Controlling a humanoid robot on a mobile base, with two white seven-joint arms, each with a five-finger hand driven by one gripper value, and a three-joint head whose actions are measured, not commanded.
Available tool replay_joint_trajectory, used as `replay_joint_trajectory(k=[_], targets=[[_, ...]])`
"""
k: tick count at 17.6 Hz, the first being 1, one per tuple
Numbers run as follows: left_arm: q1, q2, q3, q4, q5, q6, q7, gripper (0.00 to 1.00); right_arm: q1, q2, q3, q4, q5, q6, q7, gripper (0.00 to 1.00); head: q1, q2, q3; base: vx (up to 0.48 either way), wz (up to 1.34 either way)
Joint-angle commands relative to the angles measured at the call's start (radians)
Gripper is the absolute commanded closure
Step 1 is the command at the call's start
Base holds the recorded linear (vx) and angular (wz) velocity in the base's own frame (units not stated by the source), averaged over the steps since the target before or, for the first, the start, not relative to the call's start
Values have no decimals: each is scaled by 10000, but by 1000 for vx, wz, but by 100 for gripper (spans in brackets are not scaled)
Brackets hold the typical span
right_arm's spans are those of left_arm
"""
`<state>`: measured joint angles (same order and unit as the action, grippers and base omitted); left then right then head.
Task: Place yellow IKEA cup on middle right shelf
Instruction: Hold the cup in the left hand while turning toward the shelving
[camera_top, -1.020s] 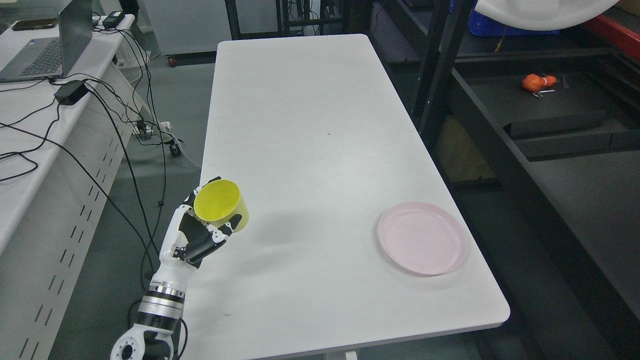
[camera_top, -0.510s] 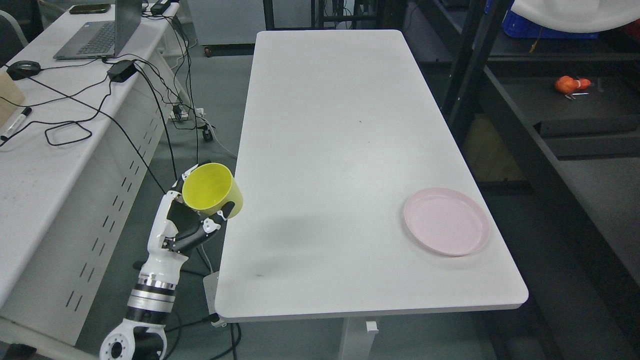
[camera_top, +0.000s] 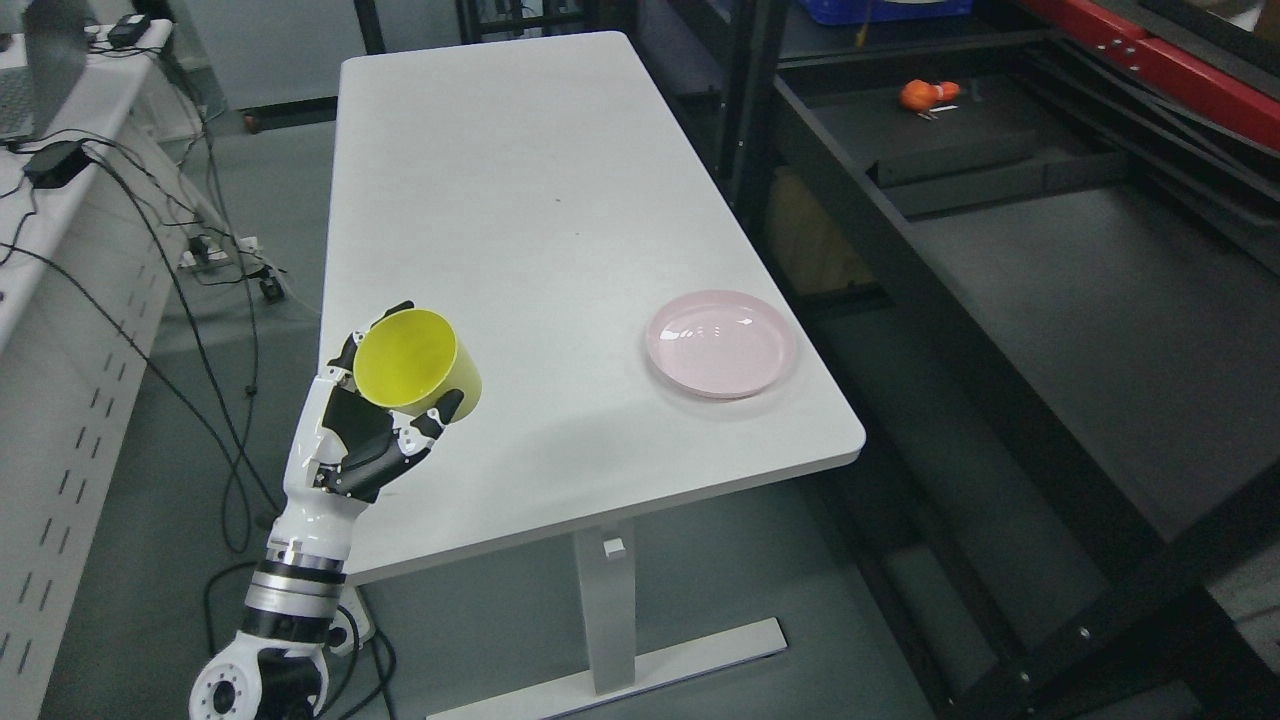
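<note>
Left hand (camera_top: 372, 440) clasps the yellow cup (camera_top: 416, 362) — tilted, seemingly above the table (camera_top: 520, 200) edge.

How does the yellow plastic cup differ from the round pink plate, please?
The yellow plastic cup is tall and deep; the round pink plate is shallow and wide. The cup is held tilted in the left hand, while the plate lies flat on the white table. Both look empty.

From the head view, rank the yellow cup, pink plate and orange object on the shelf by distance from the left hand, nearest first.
1. Yellow cup, held in the left hand.
2. Pink plate, on the table's right side.
3. Orange object, far back on the dark shelf.
</note>
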<state>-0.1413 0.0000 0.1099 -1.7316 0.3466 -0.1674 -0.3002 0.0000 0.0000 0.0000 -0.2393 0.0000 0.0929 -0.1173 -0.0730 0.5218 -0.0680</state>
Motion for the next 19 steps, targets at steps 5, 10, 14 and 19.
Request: replay_joint_trajectory(k=[5, 10, 14, 19], targets=[[-75, 175, 20, -248, 1, 33, -20, 99, 138, -175, 169, 0, -245, 6, 7, 1, 0, 0, 0, -257, -823], [-106, 175, -10, -248, 1, 33, -5, 99, 138, -175, 169, 0, -245, 6, 7, 1, 0, 0, 0, -242, -1056], [-121, 175, -41, -248, 1, 33, -5, 99, 138, -175, 169, 0, -245, 6, 7, 1, 0, 0, 0, -192, -1100], [-290, 175, -87, -248, 1, 33, -5, 99, 138, -175, 169, 0, -245, 6, 7, 1, 0, -3, 0, -172, -891]])
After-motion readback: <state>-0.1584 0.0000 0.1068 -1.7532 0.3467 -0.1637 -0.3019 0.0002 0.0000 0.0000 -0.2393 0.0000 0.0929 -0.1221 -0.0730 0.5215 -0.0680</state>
